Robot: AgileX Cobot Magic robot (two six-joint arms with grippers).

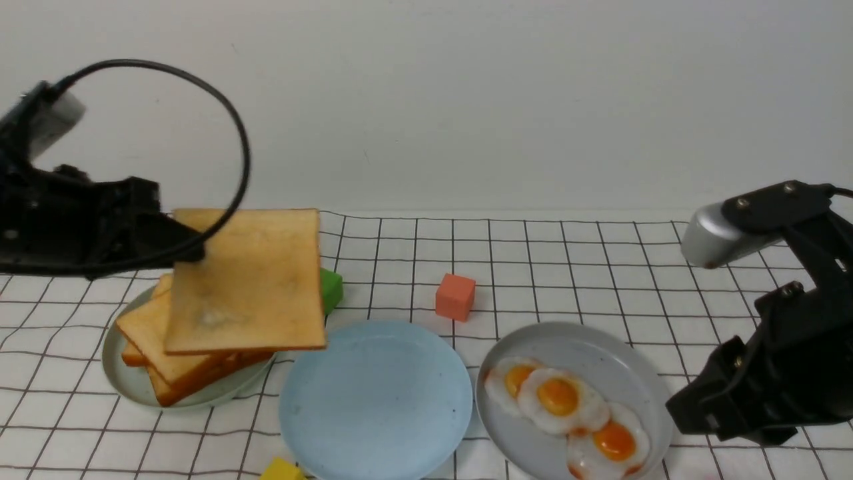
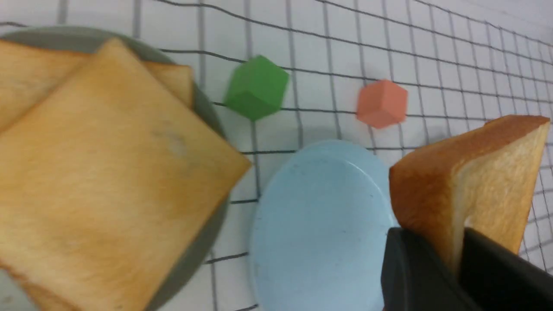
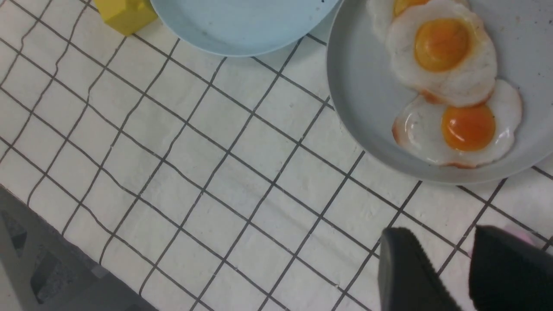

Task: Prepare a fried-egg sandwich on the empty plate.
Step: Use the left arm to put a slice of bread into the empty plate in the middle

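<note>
My left gripper (image 1: 190, 243) is shut on one edge of a golden-brown toast slice (image 1: 246, 280) and holds it in the air over the toast pile (image 1: 143, 327), just left of the empty light blue plate (image 1: 376, 400). In the left wrist view the fingers (image 2: 414, 268) pinch the slice (image 2: 471, 177) beside the blue plate (image 2: 319, 224), with the pile (image 2: 108, 172) to one side. Three fried eggs (image 1: 558, 398) lie on a grey plate (image 1: 620, 353). My right gripper (image 1: 686, 410) is open and empty just right of that plate, with its tips (image 3: 440, 233) high over the cloth near the eggs (image 3: 440, 47).
The pile sits on a pale green plate (image 1: 126, 387). A green cube (image 1: 331, 288) and an orange-red cube (image 1: 456, 297) stand behind the plates. A yellow block (image 1: 282, 470) lies at the front edge. The table's edge (image 3: 65, 242) shows in the right wrist view.
</note>
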